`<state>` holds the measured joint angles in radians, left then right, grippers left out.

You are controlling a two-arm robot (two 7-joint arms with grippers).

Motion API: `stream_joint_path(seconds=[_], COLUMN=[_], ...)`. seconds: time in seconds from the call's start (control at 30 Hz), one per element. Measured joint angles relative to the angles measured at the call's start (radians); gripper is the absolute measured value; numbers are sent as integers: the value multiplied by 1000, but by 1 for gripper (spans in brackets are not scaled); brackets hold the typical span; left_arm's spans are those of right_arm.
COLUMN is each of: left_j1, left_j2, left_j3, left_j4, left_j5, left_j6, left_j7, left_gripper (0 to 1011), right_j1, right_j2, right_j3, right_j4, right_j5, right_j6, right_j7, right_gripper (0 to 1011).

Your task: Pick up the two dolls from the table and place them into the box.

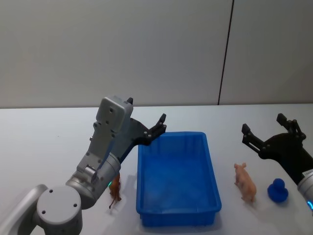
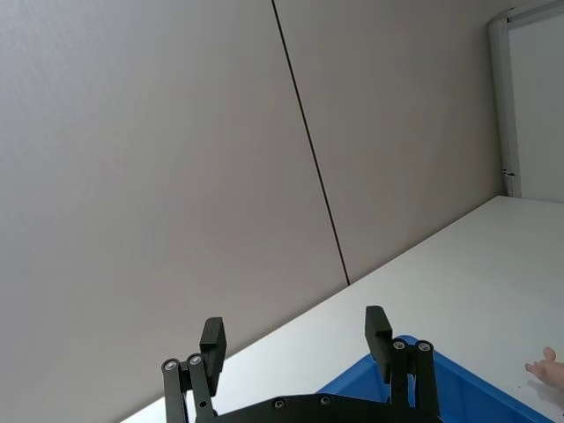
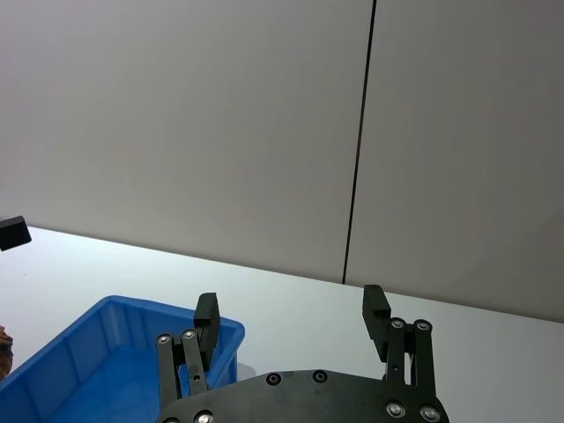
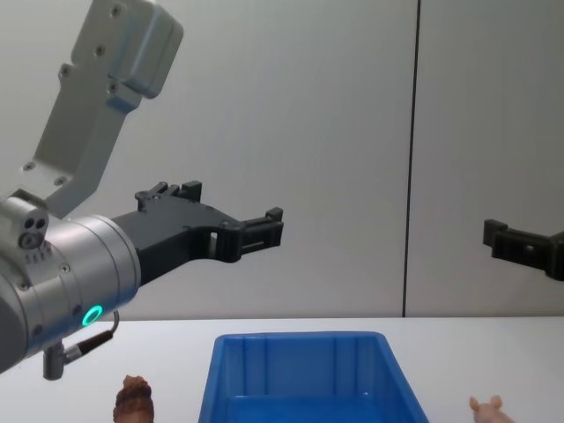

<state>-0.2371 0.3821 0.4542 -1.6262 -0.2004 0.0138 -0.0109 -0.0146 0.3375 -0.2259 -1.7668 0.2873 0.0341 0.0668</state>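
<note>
Both spread and held high, the left pincer [image 1: 145, 113] should drop squarely over the reddish-brown toy animal [image 1: 115, 191] left of the bright blue plastic bin [image 1: 178, 134], the right pincer [image 1: 264, 123] over the pale pink toy [image 1: 245, 182] opposite.

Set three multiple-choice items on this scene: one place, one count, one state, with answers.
1. Where is the pale pink toy pig? A in the bright blue plastic bin; B on the white table, right of the bin; C left of the bin.
2. How many toys lie inside the bin? A none; B one; C two.
3. The left claw and right claw are: A both open; B both shut; C gripping toys.
Answers: B, it stands beside the bin's right wall; A, the bin floor is bare; A, both stand spread, holding nothing.
</note>
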Motion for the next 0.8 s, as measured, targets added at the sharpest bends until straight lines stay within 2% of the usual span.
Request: stream_joint_path(seconds=[0.8], left_j1=[0], left_j2=[0], left_j3=[0], left_j4=[0], left_j5=[0], left_j6=[0], left_j7=[0], left_gripper=[1001], right_j1=[0], right_j2=[1], right_j3=[1], right_j4=[1], right_j5=[1], right_j6=[0], right_j7=[1], right_gripper=[1001])
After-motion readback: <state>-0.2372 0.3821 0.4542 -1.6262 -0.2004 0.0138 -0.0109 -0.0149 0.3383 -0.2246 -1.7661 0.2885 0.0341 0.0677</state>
